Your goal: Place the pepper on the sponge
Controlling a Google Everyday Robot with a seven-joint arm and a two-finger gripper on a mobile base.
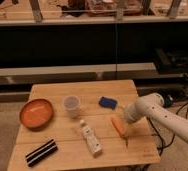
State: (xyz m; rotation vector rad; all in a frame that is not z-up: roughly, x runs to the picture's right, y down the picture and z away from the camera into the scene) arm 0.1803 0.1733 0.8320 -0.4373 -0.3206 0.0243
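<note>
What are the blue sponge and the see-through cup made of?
The sponge looks like soft foam: dull blue, no shine, rounded edges. The cup is probably clear plastic, pale and see-through. The gripper hangs right by the pepper.

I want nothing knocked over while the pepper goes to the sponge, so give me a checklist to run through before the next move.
1. Pepper lies on the table, near its right edge: ok.
2. Gripper at the pepper: ok, it hangs at the pepper's right side.
3. Pepper held firmly: cannot tell.
4. Sponge top bare: ok, nothing lies on it.
5. Way from pepper to sponge: ok, bare wood between them; the clear cup stands well to the left.
6. Pepper on sponge: not ok, not yet done.
</note>
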